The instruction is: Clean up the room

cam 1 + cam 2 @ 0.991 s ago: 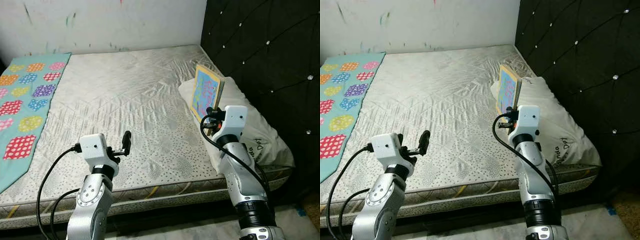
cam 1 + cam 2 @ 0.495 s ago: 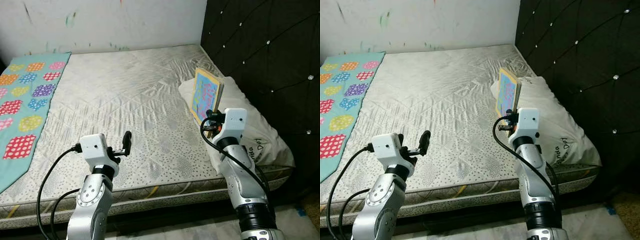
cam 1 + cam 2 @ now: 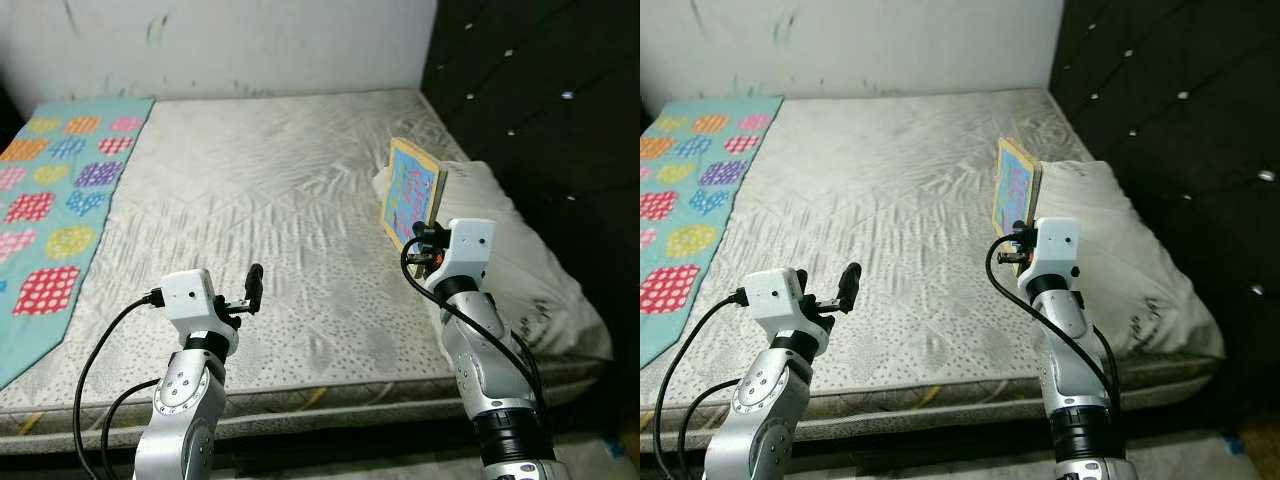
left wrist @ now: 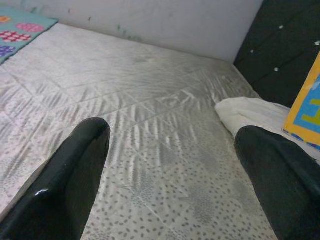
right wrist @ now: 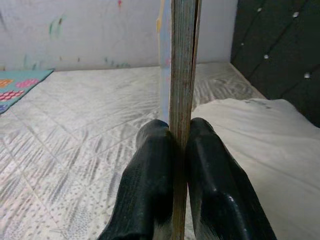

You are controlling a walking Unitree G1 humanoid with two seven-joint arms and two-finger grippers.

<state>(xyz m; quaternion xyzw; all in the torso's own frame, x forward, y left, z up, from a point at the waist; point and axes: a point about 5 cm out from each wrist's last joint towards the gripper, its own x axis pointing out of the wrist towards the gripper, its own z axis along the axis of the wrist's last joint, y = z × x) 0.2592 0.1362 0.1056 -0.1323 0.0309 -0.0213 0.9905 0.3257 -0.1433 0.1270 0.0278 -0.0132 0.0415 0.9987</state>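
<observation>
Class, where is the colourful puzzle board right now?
The puzzle board stands upright, pinched in the right gripper, beside the white pillow on the mattress's right side.

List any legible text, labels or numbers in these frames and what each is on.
None can be read with confidence.
Pillow: dark handwriting near its lower edge, too small and blurred to read.
Puzzle board clamped in the right gripper: colourful blue face with shapes that may be letters, not legible.
Patterned cloth on the mattress: dotted and checked patches, no text.
Left gripper: open, no markings visible.
</observation>
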